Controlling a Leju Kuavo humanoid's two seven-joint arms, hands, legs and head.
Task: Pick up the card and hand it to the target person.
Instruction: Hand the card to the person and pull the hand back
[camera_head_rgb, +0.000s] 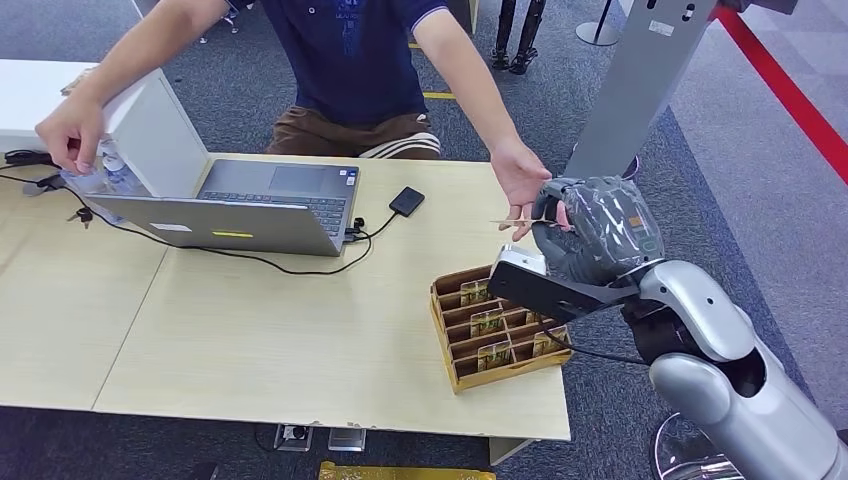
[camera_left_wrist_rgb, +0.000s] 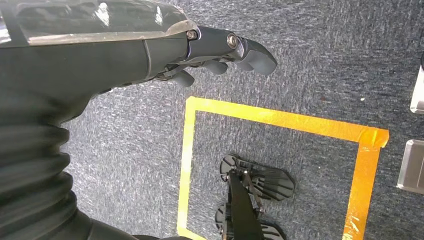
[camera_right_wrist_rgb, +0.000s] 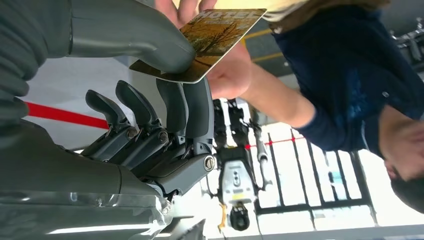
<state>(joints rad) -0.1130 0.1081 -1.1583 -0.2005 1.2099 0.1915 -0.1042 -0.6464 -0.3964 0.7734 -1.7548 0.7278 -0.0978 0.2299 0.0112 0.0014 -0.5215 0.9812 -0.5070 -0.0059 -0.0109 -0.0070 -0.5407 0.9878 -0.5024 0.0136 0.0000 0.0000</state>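
The right hand (camera_head_rgb: 590, 232) is raised above the far right corner of the light wooden table (camera_head_rgb: 250, 330), pinching a hotel key card (camera_head_rgb: 518, 222) between its thumb and fingers. In the head view the card shows edge-on as a thin, nearly level line sticking out of the hand toward the robot's left, its free end just over the fingers of the person's open hand (camera_head_rgb: 520, 175), which reaches in palm-up from across the table; whether the palm touches the card there is hard to tell. The right wrist view gives what the head view cannot: the card's (camera_right_wrist_rgb: 210, 40) printed face, a golden tree scene with the word HOTEL along one edge, the thick grey thumb (camera_right_wrist_rgb: 145, 40) pressing on that face and the dark fingers (camera_right_wrist_rgb: 192, 107) backing it from the other side, with the person's hand (camera_right_wrist_rgb: 227, 70) right behind the card's outer end. The card's long axis runs straight out from the grip toward that hand. Below the right hand on the table stands a wooden compartmented card holder (camera_head_rgb: 497, 325) with more cards upright in its slots. The left hand (camera_left_wrist_rgb: 215, 55) hangs over blue-grey carpet marked with yellow tape (camera_left_wrist_rgb: 280, 117), its fingers curled loosely inward with nothing in them.
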